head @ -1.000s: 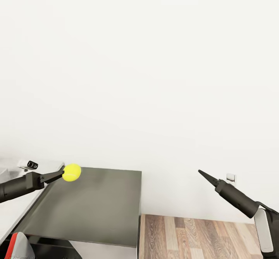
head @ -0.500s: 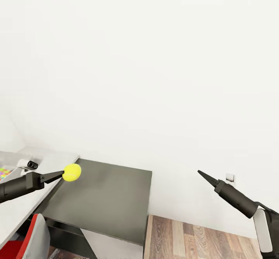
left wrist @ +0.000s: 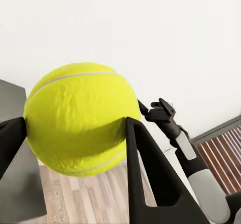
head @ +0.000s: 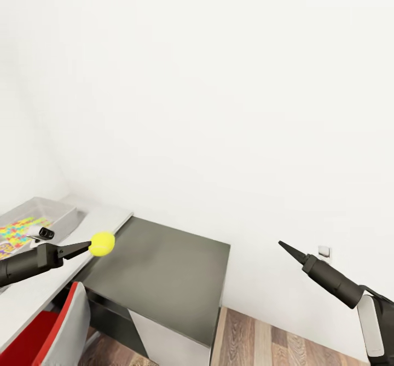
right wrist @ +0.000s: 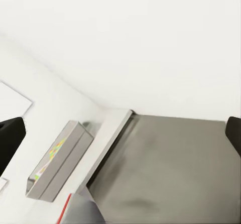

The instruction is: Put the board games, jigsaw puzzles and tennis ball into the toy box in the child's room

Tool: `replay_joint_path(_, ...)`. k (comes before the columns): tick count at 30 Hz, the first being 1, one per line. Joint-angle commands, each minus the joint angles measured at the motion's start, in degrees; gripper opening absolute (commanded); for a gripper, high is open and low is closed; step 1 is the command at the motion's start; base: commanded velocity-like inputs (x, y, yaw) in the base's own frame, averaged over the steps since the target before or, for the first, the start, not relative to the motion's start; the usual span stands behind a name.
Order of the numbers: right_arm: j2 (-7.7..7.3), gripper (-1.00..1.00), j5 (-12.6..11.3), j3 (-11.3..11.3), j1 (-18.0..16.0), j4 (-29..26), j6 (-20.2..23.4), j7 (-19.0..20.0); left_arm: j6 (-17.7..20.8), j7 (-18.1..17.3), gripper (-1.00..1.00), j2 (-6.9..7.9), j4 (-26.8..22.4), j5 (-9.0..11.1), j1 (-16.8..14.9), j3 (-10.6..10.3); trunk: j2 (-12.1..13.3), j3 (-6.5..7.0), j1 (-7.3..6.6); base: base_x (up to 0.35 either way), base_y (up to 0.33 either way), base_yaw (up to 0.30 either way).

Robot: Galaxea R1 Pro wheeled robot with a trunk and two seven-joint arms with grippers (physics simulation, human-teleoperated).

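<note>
Head view: left gripper (head: 87,245) clamped on the tennis ball (head: 102,243), held above the dark-grey cabinet section (head: 164,276), at its edge beside the white table (head: 33,292). Toy box (head: 54,215) farther along that table, a jigsaw puzzle (head: 19,232) inside. Right gripper (head: 287,249) pointed toward the wall beyond the cabinet, fingers spread wide open, nothing held; red chair (head: 49,333) below the table.

Left wrist view: fingers (left wrist: 145,169) pressed against both sides of the ball (left wrist: 80,118).

Right wrist view: toy box (right wrist: 63,158) beside the cabinet (right wrist: 170,169); fingertips spread wide.
</note>
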Motion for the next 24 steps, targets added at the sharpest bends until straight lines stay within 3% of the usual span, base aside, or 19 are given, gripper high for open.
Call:
replay_joint_path(1,-0.04,1.00,-0.2,-0.1,0.0,0.0,0.4,0.1,0.3,-0.2,-1.00,0.00,0.0,0.0,-0.1,0.0,-0.1,-0.13,0.03,0.000,-0.002,0.290)
replay_joint_path(24,0.32,1.00,-0.2,0.0,0.0,0.0,0.3,0.1,0.3,-0.2,-1.00,0.00,0.0,0.0,-0.1,0.0,-0.1,-0.13,0.03,-0.039,0.003,0.289)
